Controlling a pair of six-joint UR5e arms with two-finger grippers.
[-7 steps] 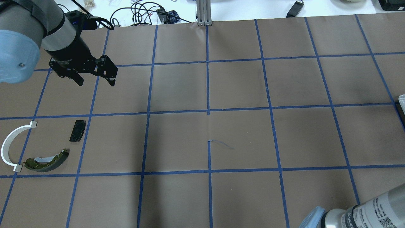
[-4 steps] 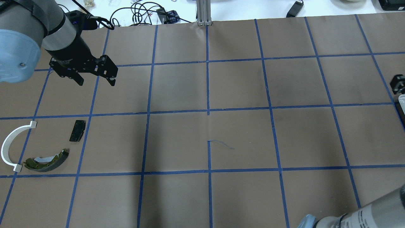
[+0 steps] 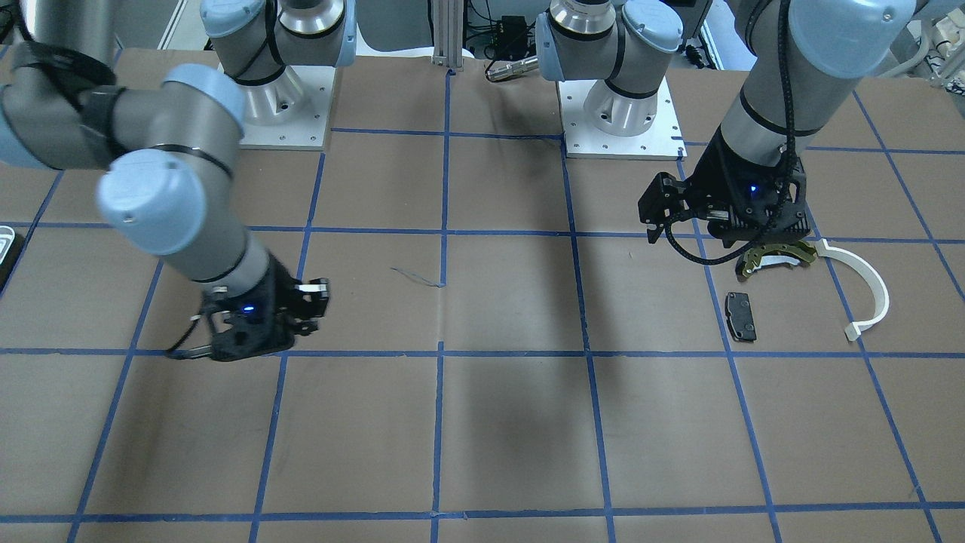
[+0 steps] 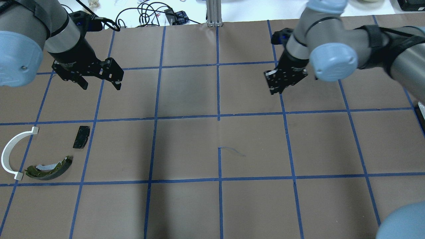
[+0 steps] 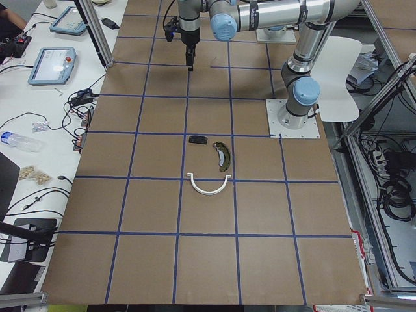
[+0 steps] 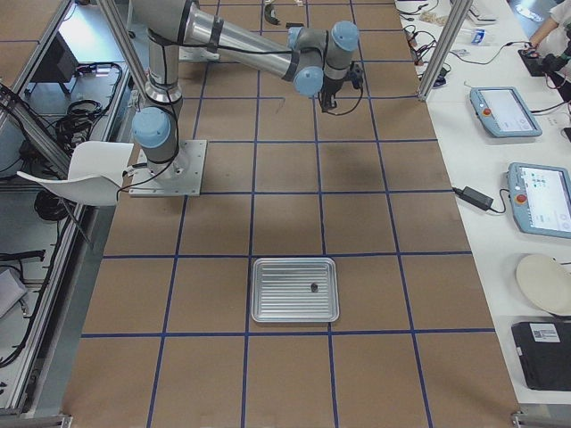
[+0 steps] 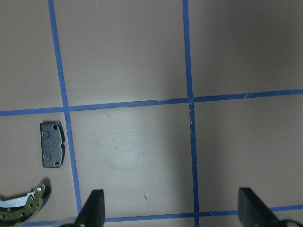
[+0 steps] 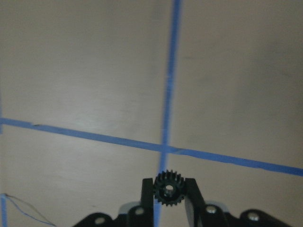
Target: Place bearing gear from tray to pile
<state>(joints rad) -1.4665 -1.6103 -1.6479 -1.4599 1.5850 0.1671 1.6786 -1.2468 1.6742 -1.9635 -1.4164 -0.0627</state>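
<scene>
Tray holds small dark part; right end effector grips gear.

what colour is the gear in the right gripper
Black; the bearing gear shows best in the right wrist-mounted view.

The left wrist view cuts the green curved shoe at its bottom corner, and also the finger ends of the left gripper. In the front-facing view this gripper hides the shoe's edge nearest the robot. The gear looks slightly blurred, its lower teeth visible between the fingers of the right gripper; from overhead it is fully covered.
</scene>
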